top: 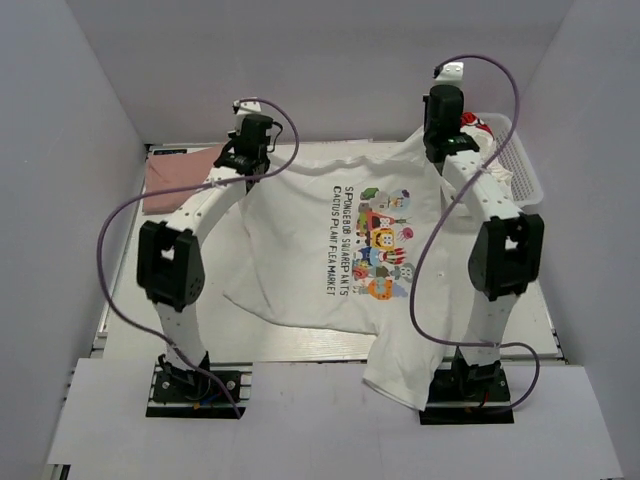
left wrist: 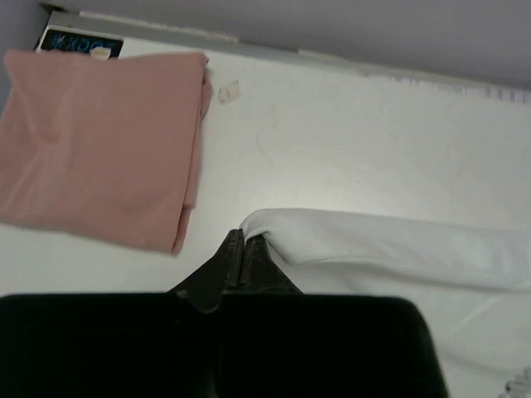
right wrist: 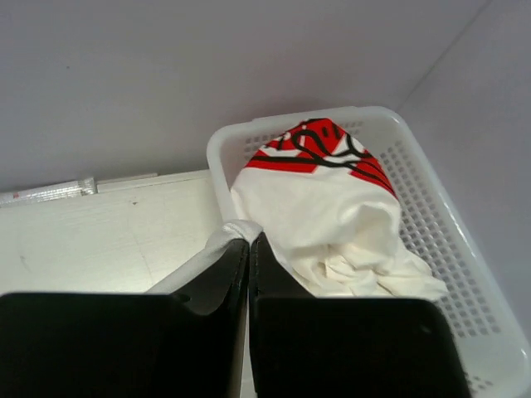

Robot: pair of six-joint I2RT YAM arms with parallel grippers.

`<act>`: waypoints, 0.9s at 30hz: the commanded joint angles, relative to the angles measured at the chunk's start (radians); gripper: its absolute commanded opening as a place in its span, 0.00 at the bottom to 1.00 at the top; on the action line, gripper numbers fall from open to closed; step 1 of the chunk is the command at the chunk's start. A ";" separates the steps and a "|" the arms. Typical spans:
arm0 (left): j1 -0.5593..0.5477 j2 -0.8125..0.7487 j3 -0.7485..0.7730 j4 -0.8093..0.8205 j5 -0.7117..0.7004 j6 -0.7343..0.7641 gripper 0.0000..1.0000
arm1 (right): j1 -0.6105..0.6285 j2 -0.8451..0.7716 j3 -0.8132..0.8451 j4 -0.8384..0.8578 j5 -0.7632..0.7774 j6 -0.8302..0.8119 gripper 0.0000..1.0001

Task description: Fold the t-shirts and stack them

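Cartoon t-shirt [top: 300, 260]: clamped along far edge by left gripper [left wrist: 243, 242] and right gripper [right wrist: 249, 242], both pinching thinly. Risks slipping out under uneven pull, skewing fold.

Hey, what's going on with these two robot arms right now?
Both arms are on the white cartoon t-shirt: the left gripper and right gripper each pinch its far edge, with it spread across the table. A folded pink tee lies at the far left; a red-printed tee sits in the basket.
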 commanded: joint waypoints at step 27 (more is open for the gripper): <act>0.190 0.241 0.362 0.104 0.496 0.043 1.00 | 0.091 0.148 0.296 -0.089 -0.243 -0.075 0.91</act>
